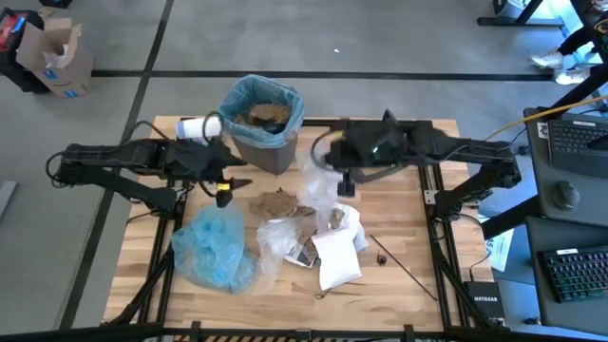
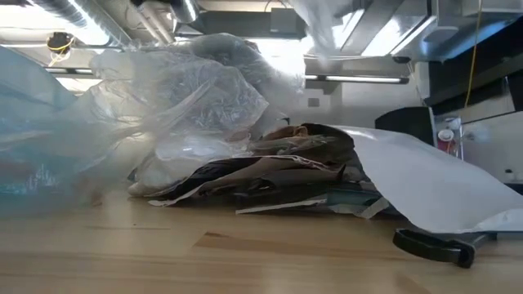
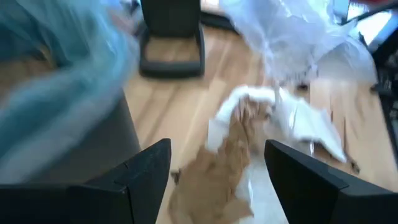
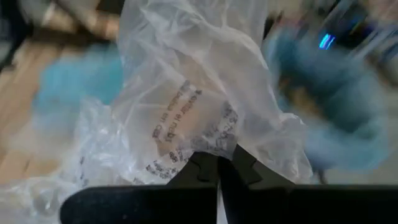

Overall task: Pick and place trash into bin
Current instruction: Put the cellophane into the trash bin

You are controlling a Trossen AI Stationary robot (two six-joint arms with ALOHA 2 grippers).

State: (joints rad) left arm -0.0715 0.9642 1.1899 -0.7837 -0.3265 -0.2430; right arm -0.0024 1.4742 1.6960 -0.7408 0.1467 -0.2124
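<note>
Right pincer (image 4: 217, 163) pinching shut on a bunch of clear wrap (image 4: 193, 93), lifting it just beside the bin (image 1: 262, 123), with the rest of the sheet trailing down toward the litter pile (image 1: 304, 228) on the desk (image 1: 408, 285). Left pincer (image 3: 217, 171) hanging partly open and empty over crumpled brown paper (image 3: 214, 180), next to the bin's dark wall.

Bin standing at the far edge of the desk, blue liner (image 1: 239, 95) folded over its rim, brown scraps already lying inside. Remaining trash resting in the middle of the desk: white mailer (image 1: 337, 256), blue bag (image 1: 214, 247), thin dark stick (image 1: 404, 271).

Doing the step well, as judged: raising the wrap high enough for its trailing tail to clear the rim, centring over the opening before releasing, and avoiding dragging neighbouring litter along with the film.

Hard to make out: lower end of the wrap, whether free or caught on the pile; printed lettering on the film, unreadable; the bin itself, missing from the low view behind heaped plastic; a dark curved object (image 2: 433, 245) at that view's lower edge, unidentifiable.
</note>
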